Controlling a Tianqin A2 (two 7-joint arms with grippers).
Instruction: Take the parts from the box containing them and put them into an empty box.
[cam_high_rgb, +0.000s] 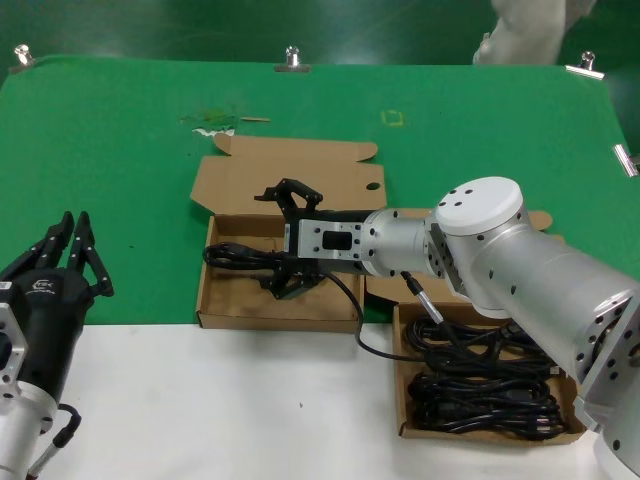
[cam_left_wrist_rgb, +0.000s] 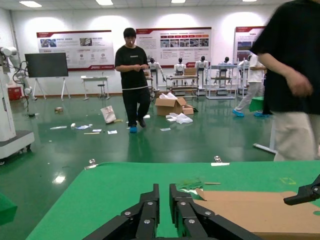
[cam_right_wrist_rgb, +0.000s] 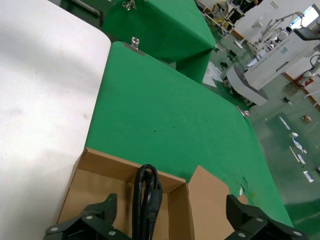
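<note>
The wide cardboard box (cam_high_rgb: 215, 318) stands at centre-left with its lid flap (cam_high_rgb: 290, 180) folded back. One black power cord (cam_high_rgb: 235, 258) lies across its floor. My right gripper (cam_high_rgb: 268, 245) hangs over this box, jaws wide open and empty, straddling the cord. In the right wrist view the cord (cam_right_wrist_rgb: 147, 197) lies on the box floor (cam_right_wrist_rgb: 95, 185) between the spread fingers (cam_right_wrist_rgb: 106, 206) of my right gripper (cam_right_wrist_rgb: 172, 212). The squarer box (cam_high_rgb: 402, 400) at lower right holds several cords (cam_high_rgb: 480, 390). My left gripper (cam_high_rgb: 72, 228) is parked at lower left, shut and empty (cam_left_wrist_rgb: 164, 192).
A thin black lead (cam_high_rgb: 358, 335) runs from the wide box over the white table front towards the squarer box. Green cloth (cam_high_rgb: 120, 150) covers the rear of the table, clipped along its far edge. The lid flap (cam_left_wrist_rgb: 250, 210) shows in the left wrist view.
</note>
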